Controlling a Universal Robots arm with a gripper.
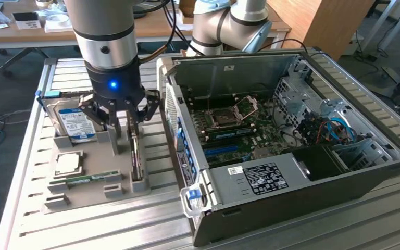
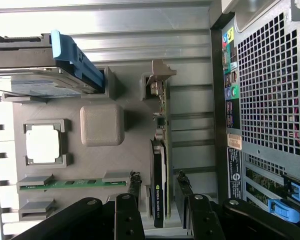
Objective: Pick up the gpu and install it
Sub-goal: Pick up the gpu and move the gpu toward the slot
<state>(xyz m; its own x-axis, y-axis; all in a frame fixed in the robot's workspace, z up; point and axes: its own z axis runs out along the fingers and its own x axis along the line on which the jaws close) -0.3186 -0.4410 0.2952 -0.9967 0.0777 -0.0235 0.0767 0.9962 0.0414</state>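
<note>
Gpu (image 2: 159,192) stands on edge in a grey tray (image 1: 92,197) slot, right under the hand (image 1: 125,147). Toward the exterior view's left of the hand sits a hard drive (image 1: 73,122). The hand is partly open, its fingers (image 2: 134,187) straddling the gpu with gaps, gripping nothing. Toward the right, an open computer case (image 1: 290,156) lies on the worktop (image 1: 116,226).

Open PC case (image 1: 221,73) lies on its side on slatted metal worktop (image 1: 102,224), motherboard (image 1: 235,130) exposed, labelled power supply (image 1: 255,179) at the near end, blue cables (image 1: 335,127) at the exterior view's right. Grey tray (image 1: 92,156) just beside the case holds hard drive (image 1: 73,122), CPU (image 1: 69,163), and green memory stick (image 1: 82,179).
</note>
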